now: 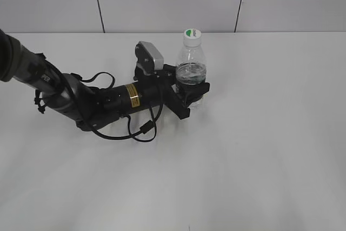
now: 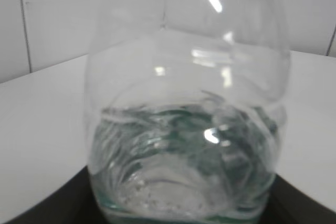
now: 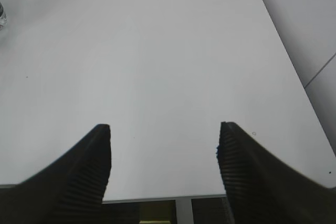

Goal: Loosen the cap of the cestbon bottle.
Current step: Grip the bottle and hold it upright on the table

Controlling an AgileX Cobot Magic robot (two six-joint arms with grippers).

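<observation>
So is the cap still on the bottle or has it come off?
On: the cap sits atop the upright bottle, gripped by the left gripper.

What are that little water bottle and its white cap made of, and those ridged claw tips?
The bottle looks like thin clear plastic: you see water and glossy glints through it. Its cap seems opaque white plastic, smooth. The right claw has fingertips that look like matte black rubber or plastic, ribbed; which one is unclear.

Glossy clear plastic cestbon bottle [image 1: 191, 68], matt white table [image 1: 259, 150].
</observation>
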